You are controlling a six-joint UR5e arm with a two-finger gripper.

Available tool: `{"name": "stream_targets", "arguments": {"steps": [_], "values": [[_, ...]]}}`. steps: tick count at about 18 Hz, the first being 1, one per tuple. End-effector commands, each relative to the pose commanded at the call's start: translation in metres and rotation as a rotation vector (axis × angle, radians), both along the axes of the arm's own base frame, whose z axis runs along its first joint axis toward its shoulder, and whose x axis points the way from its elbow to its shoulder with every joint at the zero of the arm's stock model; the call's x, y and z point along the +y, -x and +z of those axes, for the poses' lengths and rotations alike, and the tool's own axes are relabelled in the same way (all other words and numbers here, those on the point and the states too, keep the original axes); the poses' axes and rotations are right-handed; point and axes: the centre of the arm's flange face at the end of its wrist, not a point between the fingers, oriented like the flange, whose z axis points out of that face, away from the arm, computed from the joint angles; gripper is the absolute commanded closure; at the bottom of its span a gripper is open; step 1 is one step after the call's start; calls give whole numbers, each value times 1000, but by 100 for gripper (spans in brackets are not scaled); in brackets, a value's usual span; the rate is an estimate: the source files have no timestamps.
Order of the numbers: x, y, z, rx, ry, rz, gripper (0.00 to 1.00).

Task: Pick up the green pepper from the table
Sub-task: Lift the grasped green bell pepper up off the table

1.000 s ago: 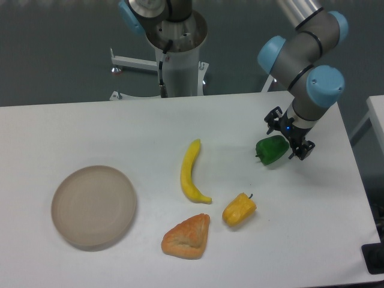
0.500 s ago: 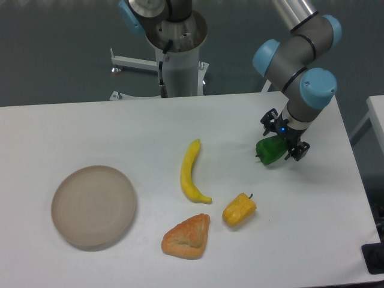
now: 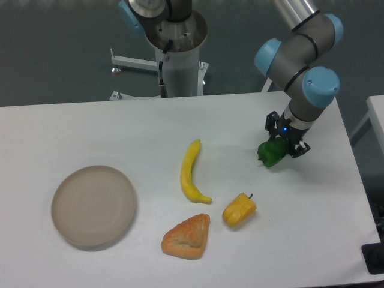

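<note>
Gripper (image 3: 286, 140) jaws look clenched on the green pepper (image 3: 271, 153) at its 2 o'clock side; probably light, glossy, slippery.

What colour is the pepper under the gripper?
Dark green and glossy, the green pepper under the gripper; the fixed camera view shows it.

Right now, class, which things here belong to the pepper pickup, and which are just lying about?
In the job: green pepper, pincer over it, table.
Lying about: banana, yellow pepper, pastry, beige plate.
</note>
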Motion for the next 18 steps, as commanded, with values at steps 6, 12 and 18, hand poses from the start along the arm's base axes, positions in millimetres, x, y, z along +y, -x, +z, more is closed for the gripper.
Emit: {"name": "stream_targets", "arguments": {"steps": [6, 12, 18], "values": [[30, 9, 54, 99, -45, -27, 82], [73, 13, 109, 241, -57, -77, 82], [92, 17, 128, 277, -95, -76, 82]]}}
